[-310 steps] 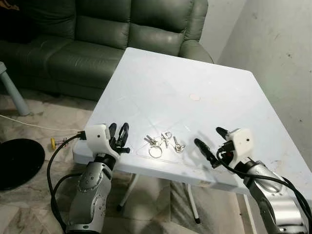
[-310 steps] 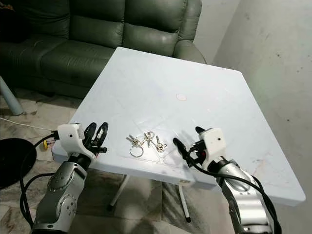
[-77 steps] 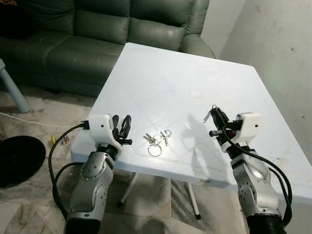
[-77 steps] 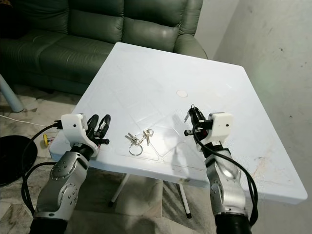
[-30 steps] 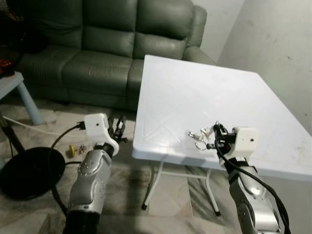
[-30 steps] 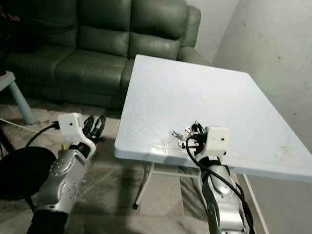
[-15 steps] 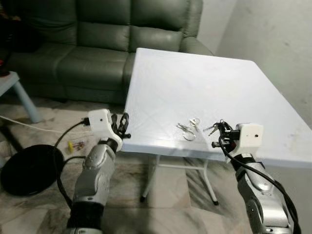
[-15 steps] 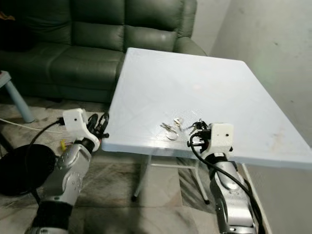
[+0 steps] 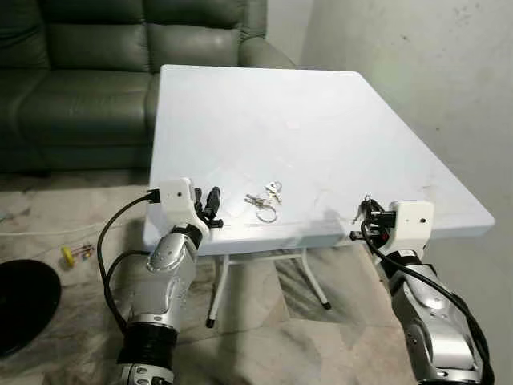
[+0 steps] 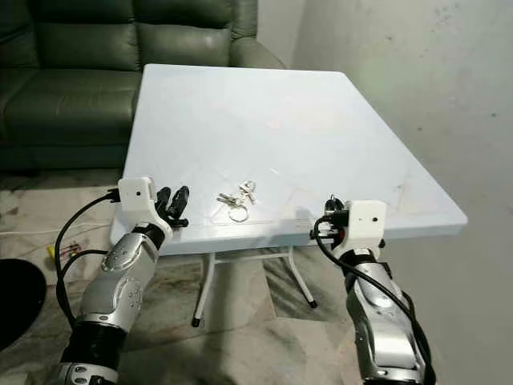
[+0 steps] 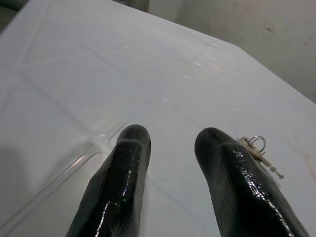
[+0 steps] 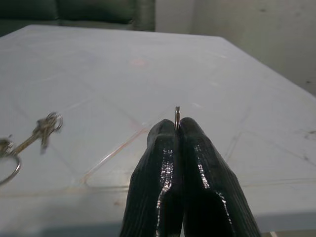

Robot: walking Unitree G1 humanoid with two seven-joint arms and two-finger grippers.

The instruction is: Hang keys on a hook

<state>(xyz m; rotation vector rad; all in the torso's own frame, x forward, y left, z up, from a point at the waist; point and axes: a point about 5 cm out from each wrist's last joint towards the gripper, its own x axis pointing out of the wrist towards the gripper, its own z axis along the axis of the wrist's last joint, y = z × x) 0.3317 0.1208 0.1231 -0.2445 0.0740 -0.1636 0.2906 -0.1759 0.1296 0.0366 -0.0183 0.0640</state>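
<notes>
Our right tool (image 12: 177, 129) has its fingers pressed together on a thin metal key ring (image 12: 177, 115), whose edge pokes up between the tips; in the left eye view this tool sits at the lower right of the frame, at the front edge of the white counter (image 9: 264, 104), with a small key (image 9: 358, 212) dangling beside it. We judge the pinch to be narrow, on the ring's rim alone, so a jolt while we walk or turn could let the ring twist or slip out, and the key would fall to the floor. Our left tool (image 11: 170, 143) has its fingers spread with nothing between them, hovering over the counter's near left edge at the lower left of the frame. A second bunch of keys (image 9: 263, 200) with a larger ring lies on the counter near the front edge, between the two tools, close to neither. We see no hook in these pictures, so we must still find it; searching with the load swinging raises the chance of a drop. A green sofa (image 9: 80, 48) fills the upper left.
</notes>
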